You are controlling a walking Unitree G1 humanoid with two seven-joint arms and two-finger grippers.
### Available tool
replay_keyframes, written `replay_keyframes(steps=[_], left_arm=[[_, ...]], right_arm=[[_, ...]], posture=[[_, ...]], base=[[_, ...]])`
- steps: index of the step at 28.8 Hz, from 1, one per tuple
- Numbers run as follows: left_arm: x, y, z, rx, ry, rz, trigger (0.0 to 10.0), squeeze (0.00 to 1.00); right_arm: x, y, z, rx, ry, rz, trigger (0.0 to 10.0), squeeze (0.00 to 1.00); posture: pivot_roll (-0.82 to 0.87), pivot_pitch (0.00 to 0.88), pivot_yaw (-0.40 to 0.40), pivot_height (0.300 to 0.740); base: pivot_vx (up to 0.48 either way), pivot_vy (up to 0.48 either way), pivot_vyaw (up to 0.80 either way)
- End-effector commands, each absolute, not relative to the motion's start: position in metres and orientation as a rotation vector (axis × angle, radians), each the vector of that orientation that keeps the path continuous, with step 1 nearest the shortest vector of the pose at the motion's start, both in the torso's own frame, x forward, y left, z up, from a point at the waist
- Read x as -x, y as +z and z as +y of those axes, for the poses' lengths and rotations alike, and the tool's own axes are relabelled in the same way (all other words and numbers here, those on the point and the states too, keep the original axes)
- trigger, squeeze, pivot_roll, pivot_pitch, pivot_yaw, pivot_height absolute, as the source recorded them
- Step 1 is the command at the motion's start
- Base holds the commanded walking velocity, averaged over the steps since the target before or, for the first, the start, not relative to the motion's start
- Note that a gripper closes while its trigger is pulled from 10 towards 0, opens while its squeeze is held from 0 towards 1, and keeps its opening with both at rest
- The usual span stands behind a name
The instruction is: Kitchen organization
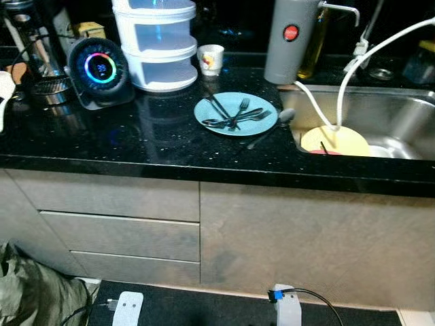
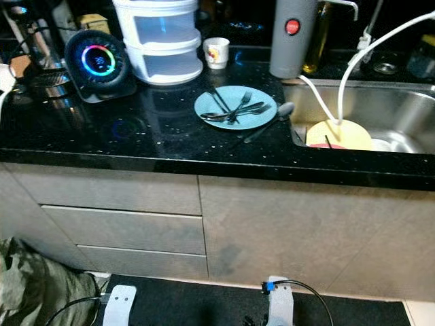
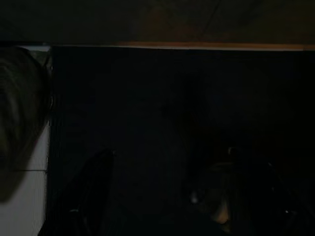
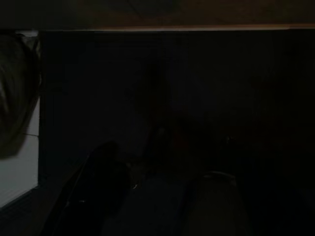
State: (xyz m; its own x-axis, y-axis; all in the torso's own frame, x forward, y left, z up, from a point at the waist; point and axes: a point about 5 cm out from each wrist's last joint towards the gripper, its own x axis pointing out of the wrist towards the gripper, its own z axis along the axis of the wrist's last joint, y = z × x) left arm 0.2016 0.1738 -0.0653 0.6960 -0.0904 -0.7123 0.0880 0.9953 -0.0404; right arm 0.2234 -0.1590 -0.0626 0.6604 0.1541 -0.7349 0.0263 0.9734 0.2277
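black speckled surface [image 1: 136, 146], glossy, above grey cabinet fronts with drawers [image 1: 122, 231].

light blue plate [image 1: 236, 113]: round, flat on the surface just left of the sink; carries dark cutlery [image 1: 234, 117], forks and other pieces crossed over one another. a spoon [image 1: 275, 125] lies beside the plate, off its right rim, bowl end near the sink corner.

stainless sink [image 1: 401, 122]: holds a yellow plate [image 1: 336, 140] with a red piece under its edge; a white hose [image 1: 353, 64] curves down to it.

behind the plate: small white cup [image 1: 210, 59] with a printed motif; stack of white translucent containers [image 1: 158, 42]; round black device [image 1: 99, 68] with a lit coloured ring; grey cylinder [image 1: 291, 39] with a red button at the sink's back left corner, an oil bottle [image 1: 314, 37] behind it.

floor: dark mat [image 1: 204, 309], green cloth bundle [image 1: 34, 292] at left.

left gripper [image 3: 182, 196] and right gripper [image 4: 157, 191]: wrist views very dark, over the mat; whether the fingers are apart or closed, cannot tell.
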Motion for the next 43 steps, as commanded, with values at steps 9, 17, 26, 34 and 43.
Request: replay_keyframes(steps=[9, 17, 26, 34, 43], left_arm=[[-0.201, -0.067, 0.173, -0.026, -0.123, 0.808, 10.0, 0.00], [-0.204, -0.065, 0.172, -0.026, -0.118, 0.794, 10.0, 0.00], [-0.210, -0.057, 0.184, -0.054, -0.002, 0.703, 10.0, 0.00], [-0.219, -0.042, 0.194, -0.100, 0.029, 0.580, 10.0, 0.00], [-0.268, 0.082, 0.198, -0.128, 0.096, -0.005, 10.0, 0.00]], right_arm=[[-0.212, -0.070, -0.163, -0.256, 0.013, 0.896, 10.0, 0.00], [-0.212, -0.070, -0.163, -0.252, 0.003, 0.894, 10.0, 0.00], [-0.218, -0.066, -0.155, -0.281, 0.081, 0.855, 10.0, 0.00], [-0.241, -0.042, -0.137, -0.398, 0.362, 0.697, 10.0, 0.00], [-0.310, 0.095, -0.133, -0.587, 0.658, 0.104, 10.0, 0.00]], posture=[[0.06, 0.084, -0.001, 0.740], [0.06, 0.084, 0.003, 0.740], [0.06, 0.085, -0.003, 0.740], [0.06, 0.088, 0.003, 0.740], [0.07, 0.086, 0.003, 0.740]], base=[[0.000, 0.000, -0.27], [0.000, 0.000, -0.60], [0.000, 0.000, 0.00], [0.000, 0.000, 0.00], [0.000, 0.000, 0.00]])
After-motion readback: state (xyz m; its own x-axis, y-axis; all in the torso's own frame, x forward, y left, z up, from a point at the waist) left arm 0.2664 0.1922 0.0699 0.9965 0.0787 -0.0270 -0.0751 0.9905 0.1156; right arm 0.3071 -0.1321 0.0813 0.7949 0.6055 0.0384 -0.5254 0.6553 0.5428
